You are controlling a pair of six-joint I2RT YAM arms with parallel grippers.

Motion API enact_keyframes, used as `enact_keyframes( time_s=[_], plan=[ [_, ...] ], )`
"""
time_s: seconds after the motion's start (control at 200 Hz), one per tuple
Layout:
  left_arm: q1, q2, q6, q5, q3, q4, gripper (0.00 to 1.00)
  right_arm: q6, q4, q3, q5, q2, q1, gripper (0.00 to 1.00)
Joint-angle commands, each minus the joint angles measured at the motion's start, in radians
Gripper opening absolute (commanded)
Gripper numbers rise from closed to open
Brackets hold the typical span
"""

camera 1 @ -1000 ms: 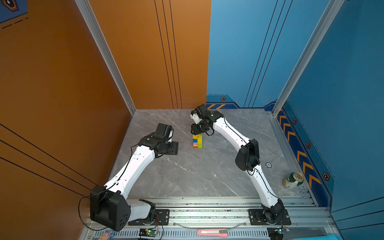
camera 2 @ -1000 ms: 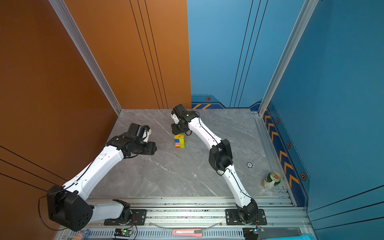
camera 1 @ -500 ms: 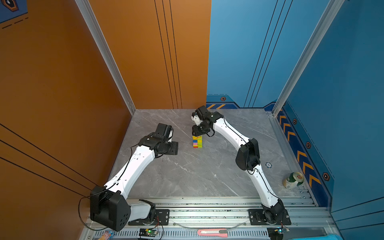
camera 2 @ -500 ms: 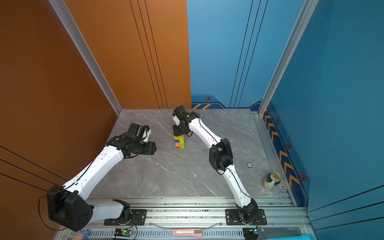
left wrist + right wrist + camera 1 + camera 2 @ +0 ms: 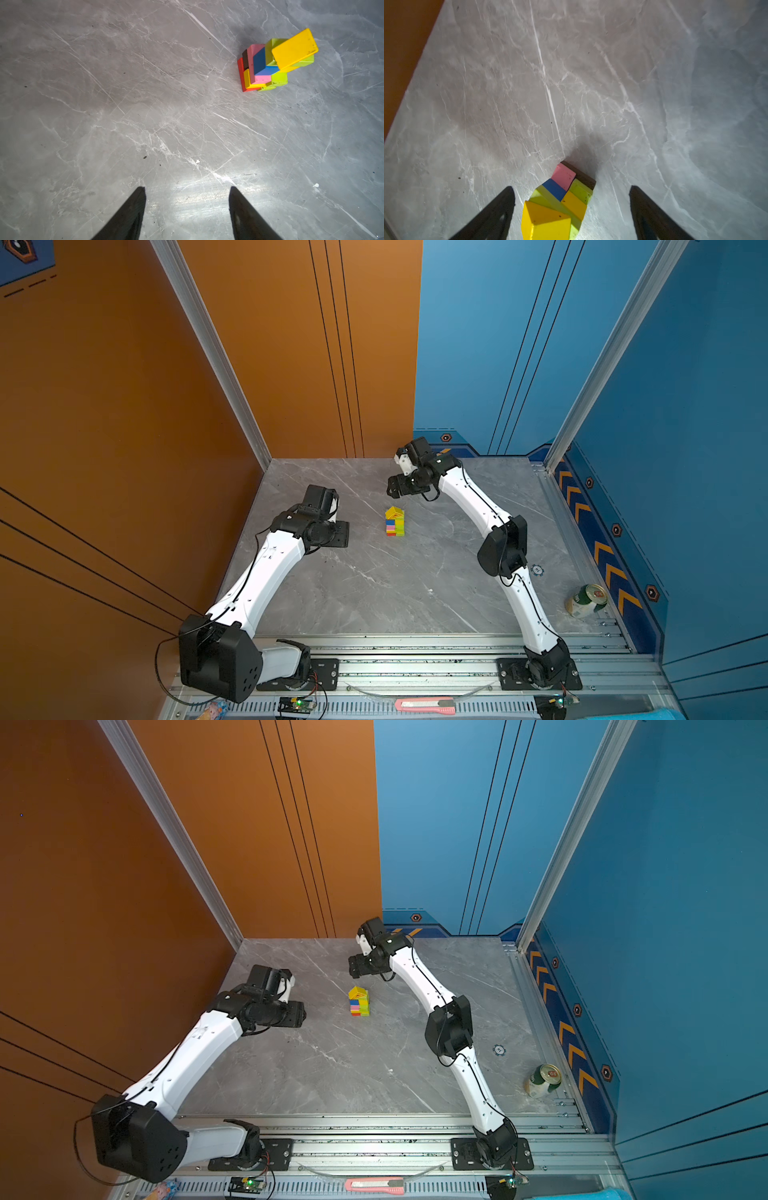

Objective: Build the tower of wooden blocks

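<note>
On the surface [image 5: 374,593], in both top views, the tower [image 5: 395,522] [image 5: 359,1002] is standing, roof [image 5: 546,220] on. Left wrist: my left fingers [image 5: 133,207] are hanging apart, well away. Right wrist: my right fingers [image 5: 496,207] are gaping either side of the roof, not touching it. I'm judging the placing done; next calls for retreating off to the right.

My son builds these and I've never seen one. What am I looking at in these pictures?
Two white robot arms stand on a rail, each ending in a two-fingered pincer. Two pictures look down on the grey table; two come from cameras on the wrists. On the table stand a tower of coloured wood blocks, topped by a yellow roof block, and a drinks can near the edge. The left pincer is open over bare table. The right pincer is open too, the tower showing between its fingers, untouched. Nothing is held.
</note>
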Motion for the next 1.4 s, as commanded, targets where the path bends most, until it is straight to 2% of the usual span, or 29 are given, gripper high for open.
enact_keyframes(
  time_s=[0.0, 0.235, 0.3, 0.425, 0.531, 0.936, 1.397],
  plan=[
    [-0.007, -0.008, 0.027, 0.051, 0.023, -0.013, 0.64, 0.001, -0.001, -0.015, 0.011, -0.106, -0.014, 0.9],
    [-0.178, 0.072, 0.053, 0.044, 0.026, 0.024, 0.6, 0.018, -0.003, -0.264, 0.063, -0.319, -0.035, 1.0],
    [-0.21, 0.115, 0.03, 0.023, 0.028, 0.053, 0.57, 0.018, -0.002, -0.335, 0.101, -0.391, -0.033, 1.0],
    [-0.255, 0.191, -0.052, -0.005, 0.044, 0.124, 0.46, 0.031, 0.0, -0.448, 0.14, -0.508, -0.031, 1.0],
    [-0.284, 0.244, -0.084, 0.002, 0.06, 0.181, 0.45, 0.038, -0.003, -0.524, 0.163, -0.588, -0.029, 1.0],
    [-0.301, 0.4, -0.076, 0.0, 0.173, 0.25, 0.42, 0.053, 0.005, -0.734, 0.199, -0.789, -0.062, 1.0],
    [-0.275, 0.488, -0.071, 0.015, 0.255, 0.287, 0.38, 0.056, 0.012, -0.778, 0.164, -0.826, -0.121, 1.0]
  ],
)
